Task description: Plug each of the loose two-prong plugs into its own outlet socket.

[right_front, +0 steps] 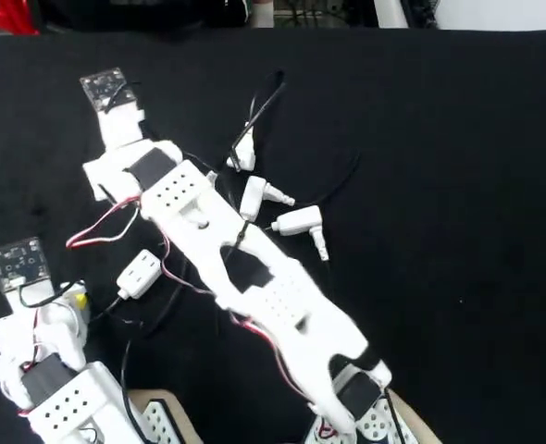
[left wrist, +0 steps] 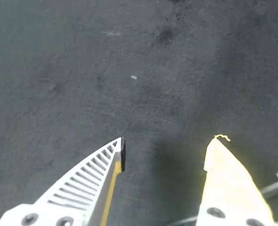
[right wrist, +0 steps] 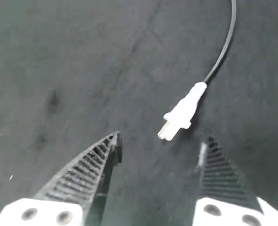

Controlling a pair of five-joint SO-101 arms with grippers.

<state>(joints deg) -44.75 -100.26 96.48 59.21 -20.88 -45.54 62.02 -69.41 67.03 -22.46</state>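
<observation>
Right pincer (right wrist: 161,139) gapes wide and empty, a loose two-prong plug (right wrist: 180,114) lying on the counter (right wrist: 59,56) just ahead; left pincer (left wrist: 169,143) equally open, empty. Seemingly some plugs are seated already; the loose one is left.

Black cloth-covered counter (right_front: 477,185), odd items along its edges.
Matte black cloth spans the view, with faint dark smudges and a tiny white speck (left wrist: 133,77) on it. Red plastic object (right_front: 5,14) sits beyond the far edge at the left corner, and a white flat panel (right_front: 504,13) at the far right. Tan wooden board (right_front: 143,398) lies at the near edge.
</observation>
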